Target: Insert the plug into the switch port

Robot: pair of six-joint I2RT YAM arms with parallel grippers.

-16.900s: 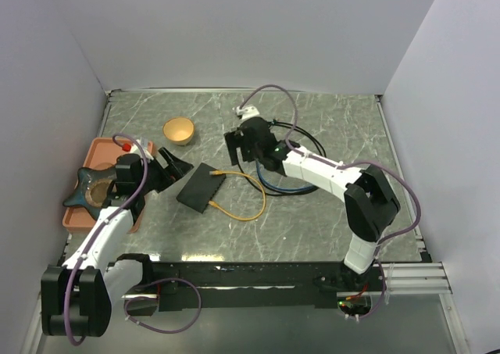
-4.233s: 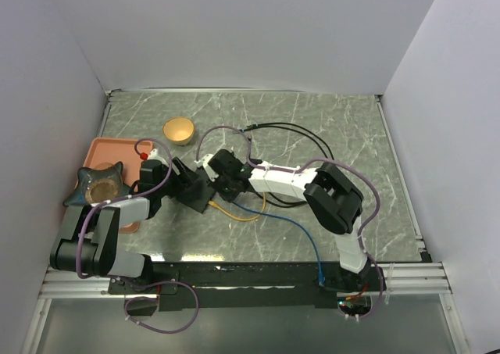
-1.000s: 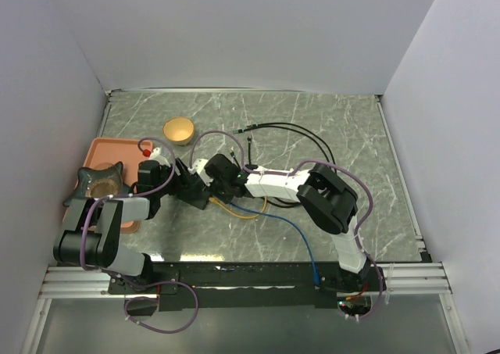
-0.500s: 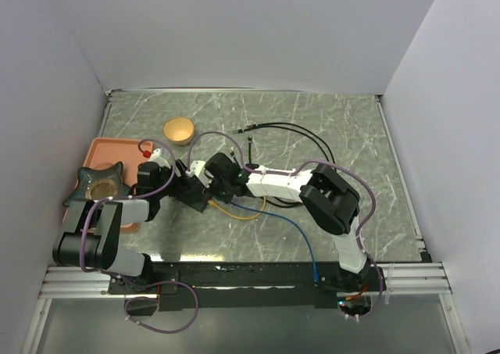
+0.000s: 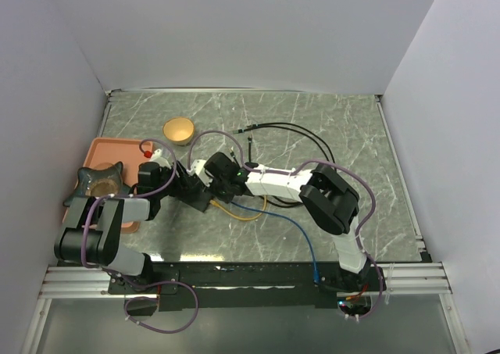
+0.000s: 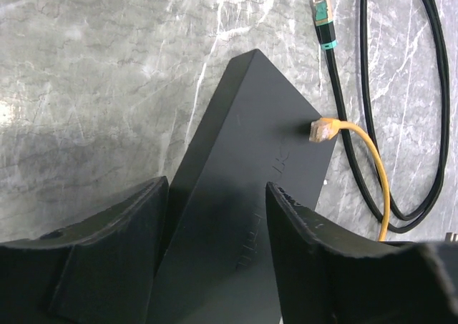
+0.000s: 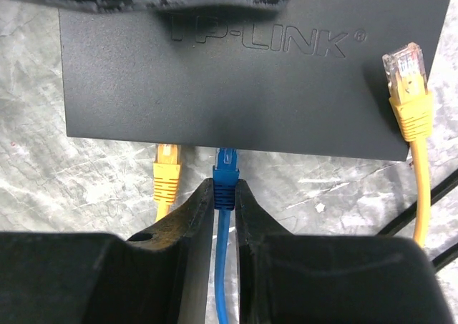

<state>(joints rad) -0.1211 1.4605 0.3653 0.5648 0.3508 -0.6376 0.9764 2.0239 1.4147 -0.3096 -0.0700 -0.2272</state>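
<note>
**Blue plug at the port mouth, switch dead ahead**

The switch (image 7: 243, 74) lies flat on the table (image 7: 71, 174), left of centre, its socket edge facing the right gripper (image 7: 225, 195). That gripper is closed on the boot of the blue plug (image 7: 226, 174), which points squarely into the edge beside a yellow plug (image 7: 167, 177) already in its port. How deep the blue plug sits cannot be told. The push should run straight along its axis. The left gripper (image 6: 215, 192) straddles the switch's far end, jaws apart; whether they clamp it is unclear.
</note>
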